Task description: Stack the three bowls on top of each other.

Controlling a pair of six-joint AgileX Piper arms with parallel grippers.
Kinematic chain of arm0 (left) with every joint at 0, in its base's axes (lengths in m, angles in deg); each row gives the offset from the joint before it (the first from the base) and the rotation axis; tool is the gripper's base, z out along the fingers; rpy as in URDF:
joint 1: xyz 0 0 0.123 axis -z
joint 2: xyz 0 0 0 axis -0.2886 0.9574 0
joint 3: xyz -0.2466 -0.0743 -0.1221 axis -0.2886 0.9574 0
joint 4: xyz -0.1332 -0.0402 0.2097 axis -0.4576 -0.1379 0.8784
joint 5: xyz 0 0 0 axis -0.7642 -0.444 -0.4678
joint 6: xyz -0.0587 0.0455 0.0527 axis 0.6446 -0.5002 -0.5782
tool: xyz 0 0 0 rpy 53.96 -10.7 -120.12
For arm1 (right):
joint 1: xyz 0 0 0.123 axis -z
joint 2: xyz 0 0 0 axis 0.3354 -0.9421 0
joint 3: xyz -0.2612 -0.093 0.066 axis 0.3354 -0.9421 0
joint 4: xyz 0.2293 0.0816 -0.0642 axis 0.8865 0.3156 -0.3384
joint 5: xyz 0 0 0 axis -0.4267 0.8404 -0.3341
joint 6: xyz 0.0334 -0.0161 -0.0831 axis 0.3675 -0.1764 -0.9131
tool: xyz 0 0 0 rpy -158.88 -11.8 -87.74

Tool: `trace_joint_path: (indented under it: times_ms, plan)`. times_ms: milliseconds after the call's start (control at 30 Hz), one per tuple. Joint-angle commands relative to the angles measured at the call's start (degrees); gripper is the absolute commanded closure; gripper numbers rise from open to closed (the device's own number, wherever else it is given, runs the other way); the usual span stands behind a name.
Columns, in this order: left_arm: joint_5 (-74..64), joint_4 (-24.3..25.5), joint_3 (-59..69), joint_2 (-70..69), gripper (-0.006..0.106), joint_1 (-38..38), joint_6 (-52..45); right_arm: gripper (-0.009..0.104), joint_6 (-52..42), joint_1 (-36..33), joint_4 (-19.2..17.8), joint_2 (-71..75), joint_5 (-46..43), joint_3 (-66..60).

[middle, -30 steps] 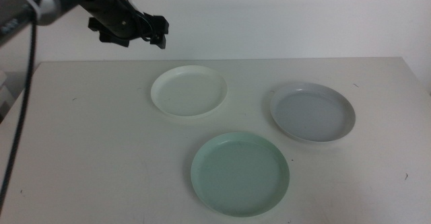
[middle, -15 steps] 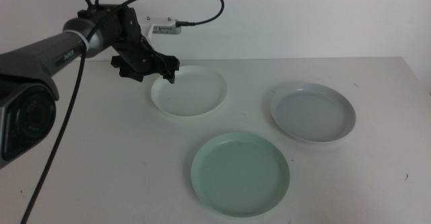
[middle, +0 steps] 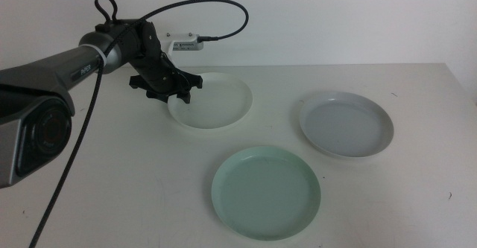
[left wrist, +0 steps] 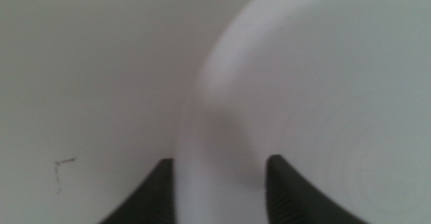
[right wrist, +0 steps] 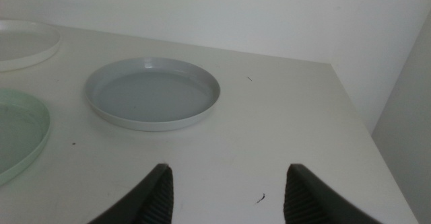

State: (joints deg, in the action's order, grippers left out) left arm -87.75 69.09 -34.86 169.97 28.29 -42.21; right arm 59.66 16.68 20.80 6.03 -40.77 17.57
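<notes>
I have the left gripper (middle: pixel 176 94) down at the left rim of the white bowl (middle: pixel 212 100), which sits toward the far edge of the bench, left of centre. In the left wrist view the two dark jaws stand spread apart with the white bowl's rim running between them, one jaw outside the bowl over the bare table (left wrist: pixel 81 69) and one inside over the bowl's floor; I cannot tell whether either jaw touches the rim. The pale grey-blue bowl (middle: pixel 346 124) rests flat near the right edge of the bench, well apart from the white bowl. The mint green bowl (middle: pixel 266 191) lies flat near the front edge, between the other two and closer to me. All three bowls sit separately on the table surface, none on top of another. The right gripper (right wrist: pixel 227 187) hovers over the bench near its right front corner, jaws spread with nothing between them, and its wrist view shows the pale grey-blue bowl ahead of it. A dark cable (middle: pixel 195 5) loops above the left arm.
</notes>
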Motion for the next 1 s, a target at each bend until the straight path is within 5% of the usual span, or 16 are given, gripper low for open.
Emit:
trace_joint_path:
  times_ms: [0, 167, 633, 967]
  plan:
    - [1.6, -1.2, -1.9, -3.7, 0.064, -0.1, 0.7, 0.052, -0.3, 0.4, -0.5, -0.8, -4.1, 0.3]
    - [1.5, -1.1, -1.9, -4.1, 0.100, -0.1, 0.7, 0.052, -0.3, 0.4, -0.5, -0.8, -4.1, 0.3]
    - [-2.3, -0.6, 0.1, -18.3, 0.101, 0.6, 0.3, 0.052, -0.3, 0.4, -0.5, -0.8, -4.1, 0.3]
    - [-1.4, -0.6, 16.4, -33.9, 0.101, 6.2, 1.9, 0.052, -0.3, 0.4, -0.5, -0.8, -4.1, 0.3]
